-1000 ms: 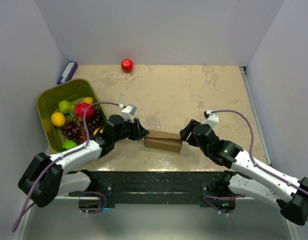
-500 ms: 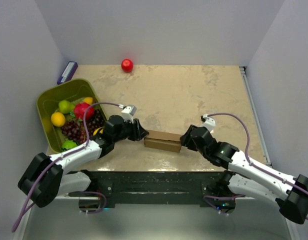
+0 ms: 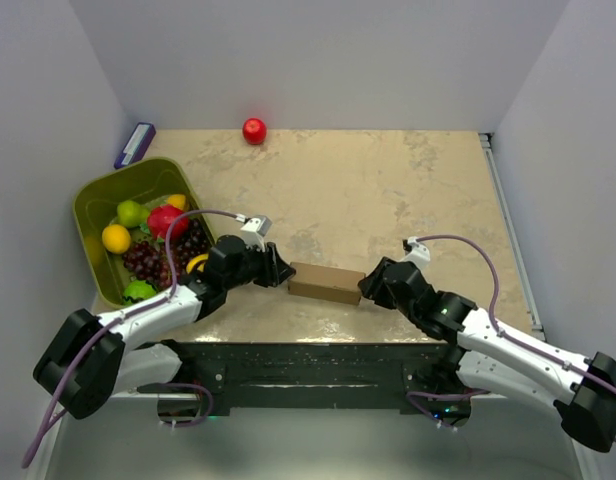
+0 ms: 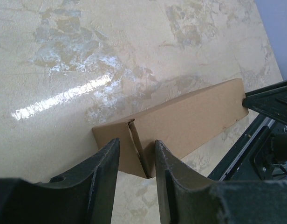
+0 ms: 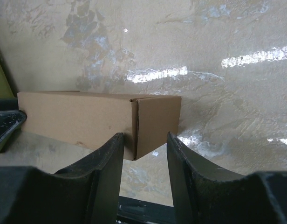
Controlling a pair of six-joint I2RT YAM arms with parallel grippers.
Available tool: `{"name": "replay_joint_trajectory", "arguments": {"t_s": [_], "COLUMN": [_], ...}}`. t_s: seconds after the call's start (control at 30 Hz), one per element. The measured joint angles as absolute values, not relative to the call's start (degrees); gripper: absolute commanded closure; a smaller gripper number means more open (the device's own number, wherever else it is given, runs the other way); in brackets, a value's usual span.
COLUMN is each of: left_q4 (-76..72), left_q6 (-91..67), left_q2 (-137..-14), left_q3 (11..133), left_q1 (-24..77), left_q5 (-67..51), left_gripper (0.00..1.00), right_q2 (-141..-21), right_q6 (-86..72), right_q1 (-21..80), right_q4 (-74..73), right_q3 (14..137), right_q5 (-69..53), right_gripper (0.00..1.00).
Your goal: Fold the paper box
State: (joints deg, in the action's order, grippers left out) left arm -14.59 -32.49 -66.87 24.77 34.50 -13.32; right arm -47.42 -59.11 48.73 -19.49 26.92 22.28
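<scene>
The paper box (image 3: 326,283) is plain brown cardboard, matt and smooth. The table (image 3: 388,190) looks like polished beige stone — glossy, with white glare streaks. Fingers (image 4: 104,182) at the lower frame are dark, matt plastic, finely grained. At left, the bin (image 3: 93,205) is olive plastic — faintly shiny.

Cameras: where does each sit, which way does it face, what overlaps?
Top external: above and behind the arm bases, looking down on the table; left arm and right arm show, the paper box between them.
Left wrist: on the left arm, looking past the left jaws at the box's left end; the right jaws show beyond.
Right wrist: on the right arm, looking past the right jaws at the box's right end.
Shared: both wrist views see the same box, from opposite ends.
</scene>
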Motion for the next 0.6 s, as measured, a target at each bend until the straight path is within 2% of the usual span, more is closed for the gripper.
{"name": "replay_joint_trajectory", "arguments": {"t_s": [0.37, 0.6], "left_q4": [-10.6, -7.7], "left_q6": [-32.4, -32.6], "left_q2": [-65.3, -62.4], "left_q3": [25.8, 26.3], "left_q1": [34.5, 34.5], "left_q5": [-13.1, -13.1], "left_gripper": [0.48, 0.47], "right_q2": [-48.3, -48.3], "right_q6": [-57.7, -56.4], "right_q1": [48.7, 48.7], "right_q4": [-21.4, -23.4], "right_q3": [28.8, 31.0], "right_q5": [21.9, 21.9], "right_gripper": [0.5, 0.5]}}
